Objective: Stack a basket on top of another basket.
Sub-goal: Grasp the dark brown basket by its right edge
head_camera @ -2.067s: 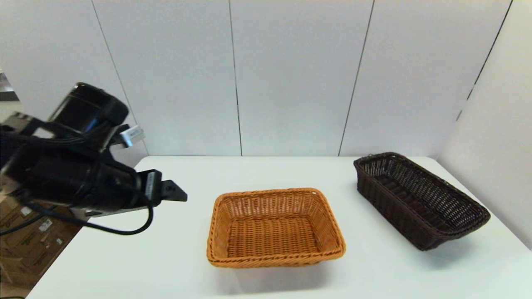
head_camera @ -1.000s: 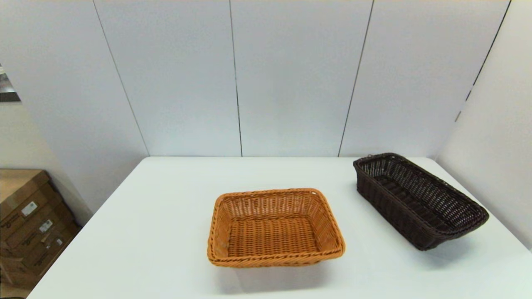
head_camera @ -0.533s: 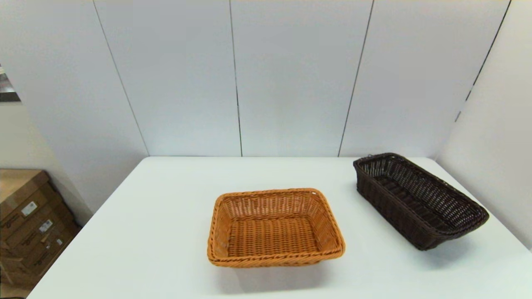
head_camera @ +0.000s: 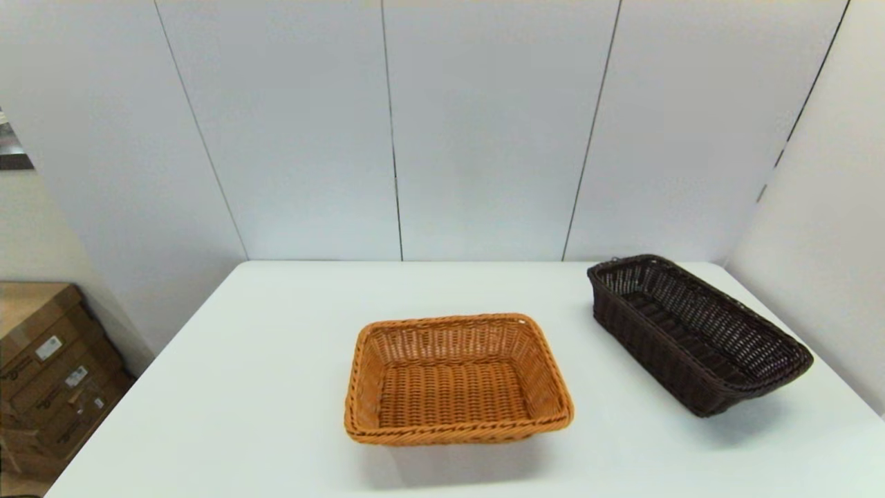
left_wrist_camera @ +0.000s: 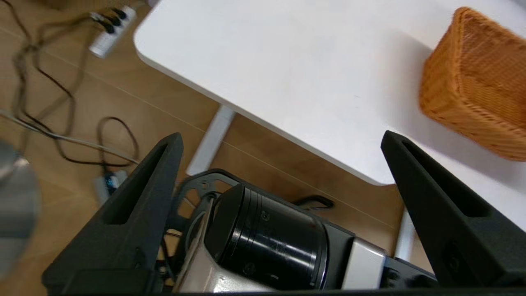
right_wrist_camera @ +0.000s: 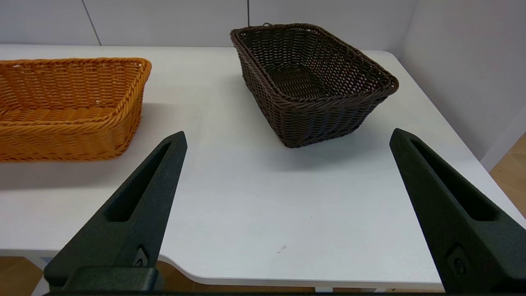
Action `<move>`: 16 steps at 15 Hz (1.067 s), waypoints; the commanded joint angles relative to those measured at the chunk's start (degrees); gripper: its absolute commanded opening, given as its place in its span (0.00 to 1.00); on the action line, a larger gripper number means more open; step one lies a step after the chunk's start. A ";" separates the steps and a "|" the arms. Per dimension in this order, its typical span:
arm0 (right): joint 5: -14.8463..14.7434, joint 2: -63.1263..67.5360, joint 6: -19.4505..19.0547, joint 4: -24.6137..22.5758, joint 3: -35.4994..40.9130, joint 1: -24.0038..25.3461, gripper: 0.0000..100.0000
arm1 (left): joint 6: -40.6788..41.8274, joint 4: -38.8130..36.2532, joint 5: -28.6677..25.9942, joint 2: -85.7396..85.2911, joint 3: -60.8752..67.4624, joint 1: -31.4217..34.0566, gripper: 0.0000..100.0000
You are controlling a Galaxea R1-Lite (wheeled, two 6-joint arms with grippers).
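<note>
- Orange-tan wicker, another basket (head_camera: 458, 379) is sitting near us at the table's (head_camera: 263, 387) middle, holding nothing.
- Farther right, well apart, we are seeing a basket (head_camera: 695, 332), dark brown, also holding nothing.
- Only our wrist views are showing the left gripper (left_wrist_camera: 281, 139) off the table's edge above the floor, and the right gripper (right_wrist_camera: 287, 137) facing both baskets, each with fingers spread apart.

The left gripper (left_wrist_camera: 280, 137) has two long matte-black fingers (left_wrist_camera: 135, 209), wedge-shaped and tapering to blunt tips, each with a long recessed slot down its inner face. Behind and between its jaws sits a glossy black cylindrical joint (left_wrist_camera: 267, 240) on a silver-grey housing. The right gripper (right_wrist_camera: 287, 135) has matching slotted black fingers (right_wrist_camera: 135, 205), with a small round screw near each base.
</note>
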 commanded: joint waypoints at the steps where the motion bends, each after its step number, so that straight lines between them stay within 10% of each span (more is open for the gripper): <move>1: -0.01 0.02 -0.02 0.01 0.09 -0.02 1.00 | 4.30 -4.18 -0.29 -1.44 2.89 1.13 1.00; 9: -0.01 0.02 0.07 -0.96 0.26 0.06 1.00 | 23.37 -36.70 -4.42 -9.97 25.83 -0.45 1.00; 16: -0.01 0.02 0.07 -0.96 0.26 0.06 1.00 | 25.04 -47.07 -5.74 -14.89 35.67 -0.89 1.00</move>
